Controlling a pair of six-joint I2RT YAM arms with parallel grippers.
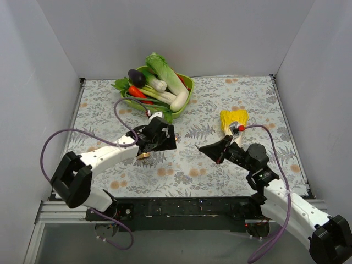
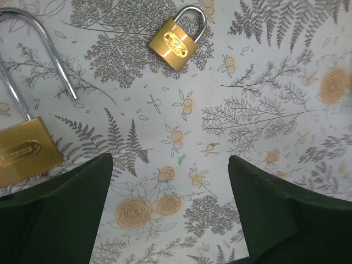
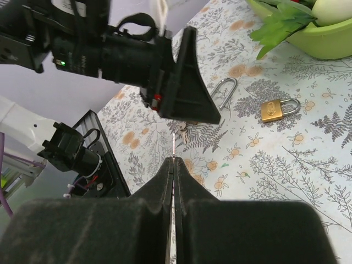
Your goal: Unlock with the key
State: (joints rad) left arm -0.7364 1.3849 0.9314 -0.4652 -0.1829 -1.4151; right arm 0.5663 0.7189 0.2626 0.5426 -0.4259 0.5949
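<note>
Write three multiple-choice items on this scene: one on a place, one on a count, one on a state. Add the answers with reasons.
1. Where does the small brass padlock lie?
A. in a bowl
B. on the floral cloth
C. hung on a hook

2. How many padlocks show?
A. one
B. two
C. four

3. How is the left gripper?
A. open and empty
B. shut on a padlock
C. shut on a vegetable

Answers:
1 B, it lies flat on the printed cloth.
2 B, the small one and the larger brass padlock with a long silver shackle.
3 A, its fingers stand wide apart over bare cloth.
</note>
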